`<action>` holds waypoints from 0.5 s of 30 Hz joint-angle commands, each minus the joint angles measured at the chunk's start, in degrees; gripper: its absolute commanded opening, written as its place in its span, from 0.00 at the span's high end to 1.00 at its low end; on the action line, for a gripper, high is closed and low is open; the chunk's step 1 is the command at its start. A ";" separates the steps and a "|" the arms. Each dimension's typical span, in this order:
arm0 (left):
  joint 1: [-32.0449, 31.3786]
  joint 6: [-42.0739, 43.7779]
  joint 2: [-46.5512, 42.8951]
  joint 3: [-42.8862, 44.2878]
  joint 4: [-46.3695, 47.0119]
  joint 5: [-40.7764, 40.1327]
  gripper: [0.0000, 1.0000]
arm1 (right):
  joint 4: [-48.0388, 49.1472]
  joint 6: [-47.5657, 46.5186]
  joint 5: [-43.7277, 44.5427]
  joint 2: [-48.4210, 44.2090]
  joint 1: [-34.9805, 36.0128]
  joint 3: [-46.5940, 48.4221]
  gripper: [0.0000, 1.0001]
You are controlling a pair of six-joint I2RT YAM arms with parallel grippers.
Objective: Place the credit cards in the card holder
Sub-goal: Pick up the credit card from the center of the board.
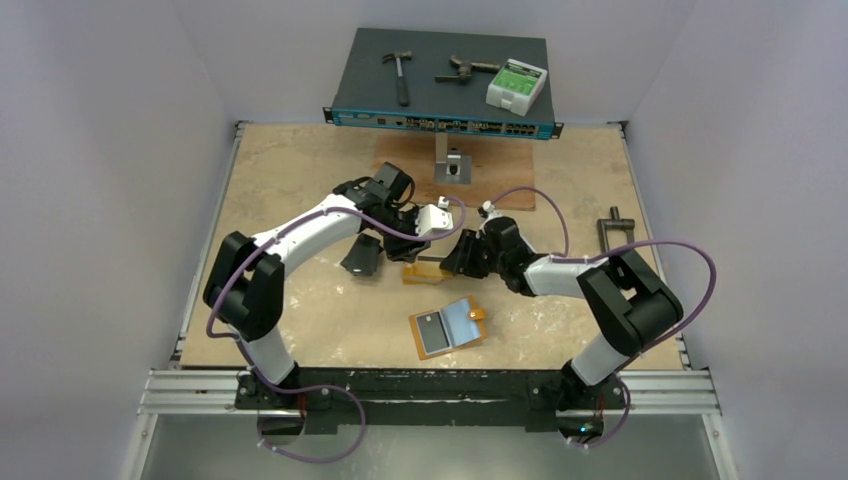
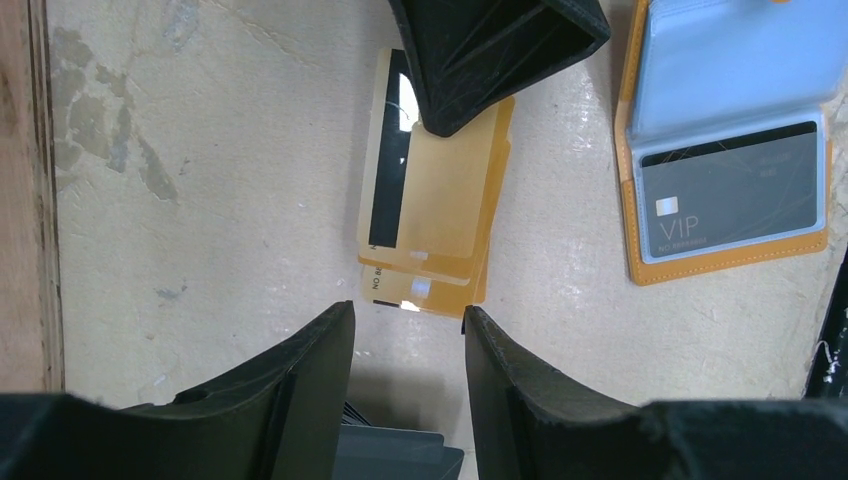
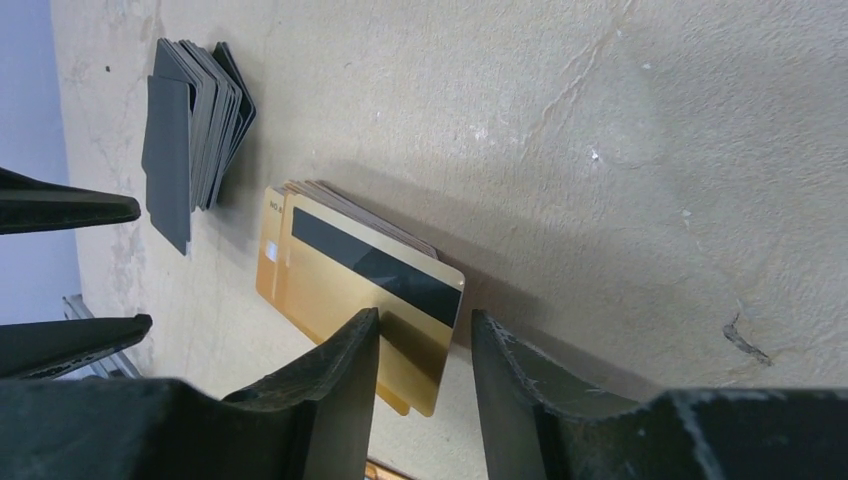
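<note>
The stack of yellow-orange credit cards (image 1: 420, 271) lies mid-table, the top card showing its black stripe (image 3: 370, 262); it also shows in the left wrist view (image 2: 440, 200). A stack of silver-grey cards (image 1: 362, 257) lies to its left (image 3: 195, 125). The orange card holder (image 1: 447, 327) lies open nearer the front, with a grey VIP card (image 2: 735, 195) in a clear sleeve. My right gripper (image 3: 425, 325) is open, low over the yellow stack, one finger on the top card. My left gripper (image 2: 408, 320) is open and empty, raised above the table between the two stacks.
A blue network switch (image 1: 440, 95) at the back carries a hammer (image 1: 400, 72), pliers (image 1: 465, 70) and a white-green box (image 1: 516, 85). A wooden board with a metal bracket (image 1: 453, 165) lies behind the arms. A clamp (image 1: 615, 228) sits at the right.
</note>
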 commanded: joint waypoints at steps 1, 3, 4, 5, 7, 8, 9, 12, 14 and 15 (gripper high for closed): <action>0.21 -1.41 -2.69 0.50 1.39 0.08 0.56 | -1.71 -0.35 2.26 -2.18 0.10 -1.51 0.64; 0.19 -1.44 -2.80 0.50 1.33 0.08 0.56 | -2.02 -0.35 2.59 -2.65 0.13 -1.82 0.65; 0.25 -1.46 -2.80 0.42 1.35 -0.02 0.56 | -2.11 -0.29 2.76 -2.96 0.13 -2.07 0.65; 0.19 -1.44 -2.80 0.41 1.32 -0.01 0.56 | -2.08 -0.13 2.80 -3.25 0.06 -2.35 0.66; 0.21 -1.65 -2.76 0.35 1.33 0.11 0.56 | -1.81 0.14 2.72 -4.02 0.12 -2.86 0.67; 0.21 -1.76 -2.72 0.28 1.37 0.13 0.57 | -1.79 0.31 2.79 -4.43 0.12 -3.02 0.67; 0.23 -1.85 -2.67 0.24 1.36 0.20 0.56 | -1.84 0.34 2.92 -4.72 0.06 -3.08 0.68; 0.19 -2.25 -2.57 0.24 1.31 0.35 0.57 | -2.73 -0.06 3.59 -5.69 0.05 -2.92 0.71; 0.23 -2.38 -2.54 0.33 1.38 0.32 0.57 | -3.68 -0.53 4.03 -6.20 0.12 -2.64 0.73; 0.22 -2.47 -2.54 0.39 1.39 0.38 0.57 | -3.96 -0.68 4.23 -6.50 0.12 -2.53 0.74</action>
